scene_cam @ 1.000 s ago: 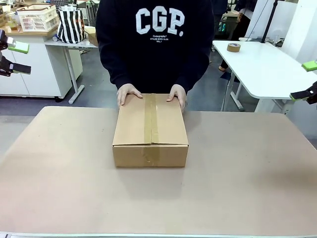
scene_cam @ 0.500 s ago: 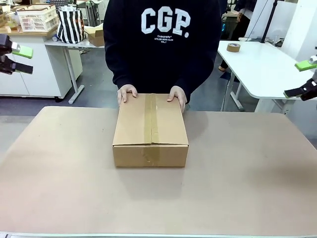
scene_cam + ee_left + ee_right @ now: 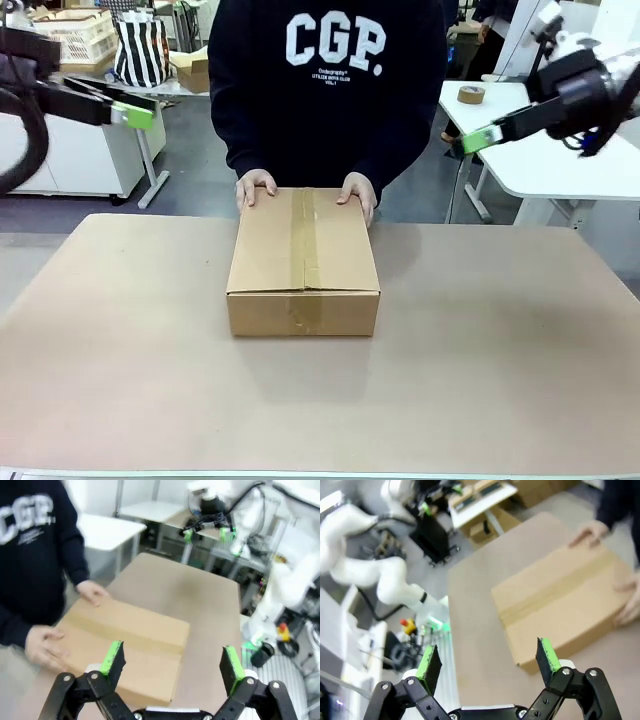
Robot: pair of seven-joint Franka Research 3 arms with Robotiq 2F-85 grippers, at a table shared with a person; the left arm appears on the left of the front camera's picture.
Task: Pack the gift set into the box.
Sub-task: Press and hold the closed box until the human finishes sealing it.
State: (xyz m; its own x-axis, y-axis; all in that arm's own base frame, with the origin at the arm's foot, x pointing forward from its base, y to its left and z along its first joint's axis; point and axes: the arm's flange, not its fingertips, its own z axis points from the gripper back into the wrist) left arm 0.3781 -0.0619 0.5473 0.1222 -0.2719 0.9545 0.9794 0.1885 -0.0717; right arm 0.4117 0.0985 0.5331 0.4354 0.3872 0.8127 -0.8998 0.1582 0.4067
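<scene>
The box (image 3: pixel 304 262) sits shut on the table (image 3: pixel 500 380), its flaps down and a strip of tape (image 3: pixel 303 240) running along the top seam and over the near face. A person stands just behind the box, with one hand (image 3: pixel 257 187) on its far left corner and the other hand (image 3: pixel 358 192) on its far right corner.

The left gripper (image 3: pixel 172 660) hangs high up and well to the left of the box, with its fingers spread wide and nothing between them. The right gripper (image 3: pixel 487 659) is raised well to the right of the box, its fingers just as far apart and holding nothing. Neither touches the box.

No gift items lie beside the box, and what is inside cannot be told with the flaps closed. Judging by the taped seam, the packing itself looks done, and the set is probably already inside. What may remain is small: the person letting go, or the box being moved off. If the box is in fact to be filled, the tape must first come off and the flaps be opened.
</scene>
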